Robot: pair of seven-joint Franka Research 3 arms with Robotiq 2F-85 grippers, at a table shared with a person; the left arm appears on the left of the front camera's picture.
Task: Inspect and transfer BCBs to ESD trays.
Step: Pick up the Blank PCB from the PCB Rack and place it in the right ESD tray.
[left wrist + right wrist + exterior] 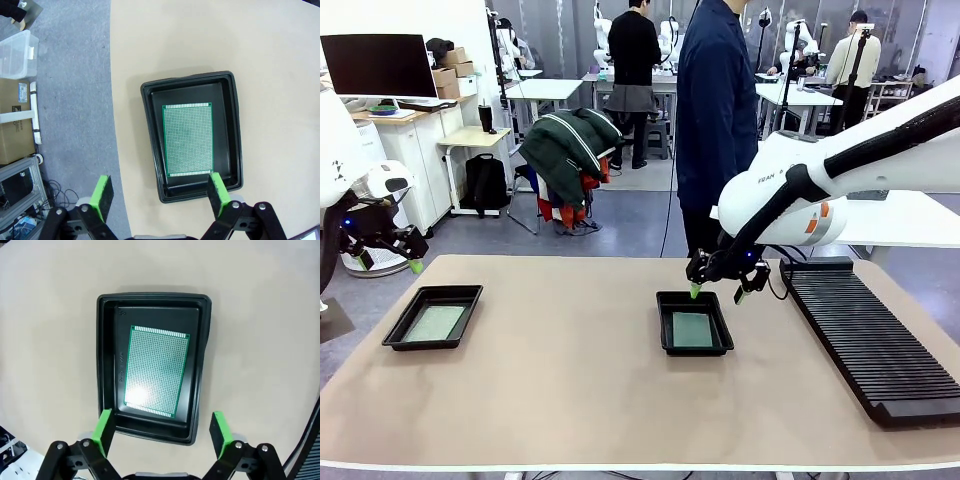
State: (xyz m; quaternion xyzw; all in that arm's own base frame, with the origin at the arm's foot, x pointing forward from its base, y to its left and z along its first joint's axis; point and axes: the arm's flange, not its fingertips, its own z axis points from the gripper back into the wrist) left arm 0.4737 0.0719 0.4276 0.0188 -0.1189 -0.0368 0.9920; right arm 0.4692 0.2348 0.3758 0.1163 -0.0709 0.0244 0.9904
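Boards lie flat, one thin green circuit board in each shallow black plastic tray on the beige surface, below the right end effector and left end effector, both wide and empty.

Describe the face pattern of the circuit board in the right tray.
Green circuit board with a fine dot grid; right wrist view shows it best.

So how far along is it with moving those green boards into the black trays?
Looks nearly done: one BCB lies flat in the left ESD tray, another BCB in the middle ESD tray. The left gripper and the right gripper hang open, empty. The slotted rack holds no boards.
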